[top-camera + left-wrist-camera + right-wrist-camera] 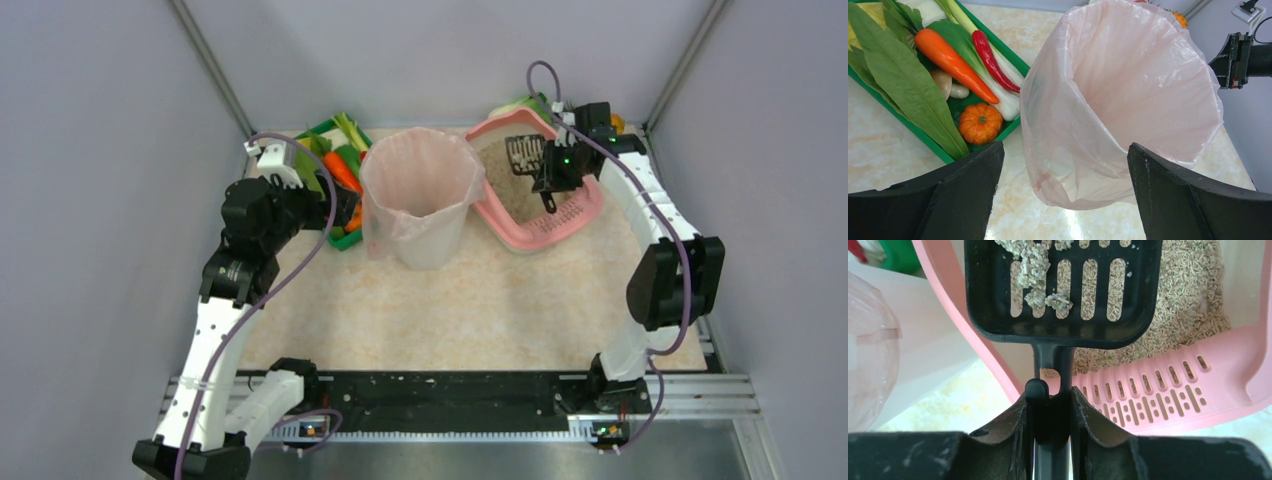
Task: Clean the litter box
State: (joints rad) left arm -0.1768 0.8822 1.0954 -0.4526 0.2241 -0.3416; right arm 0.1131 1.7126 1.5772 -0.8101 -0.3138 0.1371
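Observation:
The pink litter box sits at the back right of the table, holding grey-beige litter; its slotted lip faces my right wrist camera. My right gripper is shut on the handle of a black slotted scoop, which hangs over the box's left part. Pale clumps lie in the scoop. My left gripper stands wide open with nothing between its fingers. It faces the near side of the bin; in the top view it is at the bin's left.
A white bin with a pink liner stands between the arms, just left of the litter box, its mouth open. A green tray of vegetables lies left of the bin. Grey walls close in both sides.

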